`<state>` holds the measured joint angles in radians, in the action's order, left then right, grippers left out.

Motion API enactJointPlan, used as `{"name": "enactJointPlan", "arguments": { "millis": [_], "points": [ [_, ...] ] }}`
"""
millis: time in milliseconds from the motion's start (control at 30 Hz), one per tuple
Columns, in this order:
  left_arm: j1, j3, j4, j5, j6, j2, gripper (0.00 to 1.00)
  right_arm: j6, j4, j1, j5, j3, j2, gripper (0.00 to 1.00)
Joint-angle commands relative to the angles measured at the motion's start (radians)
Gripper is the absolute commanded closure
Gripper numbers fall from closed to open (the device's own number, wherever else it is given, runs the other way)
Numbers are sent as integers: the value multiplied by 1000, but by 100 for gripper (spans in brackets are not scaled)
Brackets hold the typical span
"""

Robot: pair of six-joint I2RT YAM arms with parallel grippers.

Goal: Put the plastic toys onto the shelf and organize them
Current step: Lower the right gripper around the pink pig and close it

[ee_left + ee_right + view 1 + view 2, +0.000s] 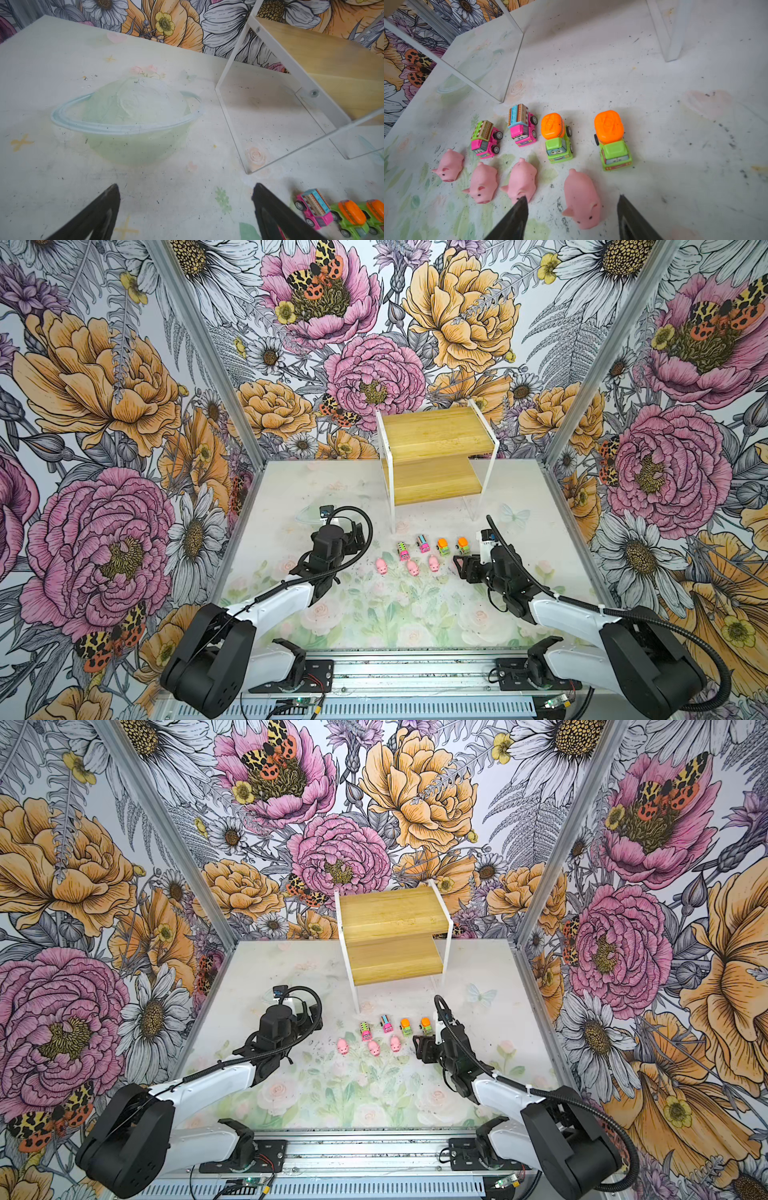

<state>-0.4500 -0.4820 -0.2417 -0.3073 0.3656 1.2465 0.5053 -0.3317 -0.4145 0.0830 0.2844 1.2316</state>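
Pink pigs (483,184), four of them, lie in a row on the table (675,104) before two pink trucks (522,125) and two green trucks (557,138), near the shelf (436,439). We see the jaws of the right gripper (572,197) spread around one pig (582,202) without touching it; those of the left gripper (186,185) gape.

Glossy plastic trucks (558,143) — wooden shelf (436,435)

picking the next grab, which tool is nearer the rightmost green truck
Right. The right tool is just in front of that truck, straddling a pig; the left tool is past the row's far end, beyond the pink trucks.
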Motion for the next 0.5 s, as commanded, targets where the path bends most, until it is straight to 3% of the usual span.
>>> {"name": "enactJointPlan", "arguments": {
  "millis": [0,467],
  "points": [
    [-22,28,12,-39,63,15,1,23,-55,-7,-45,23,42,34],
    [-39,54,7,-32,77,24,1,-14,-69,-25,-40,60,137,42]
  ]
}}
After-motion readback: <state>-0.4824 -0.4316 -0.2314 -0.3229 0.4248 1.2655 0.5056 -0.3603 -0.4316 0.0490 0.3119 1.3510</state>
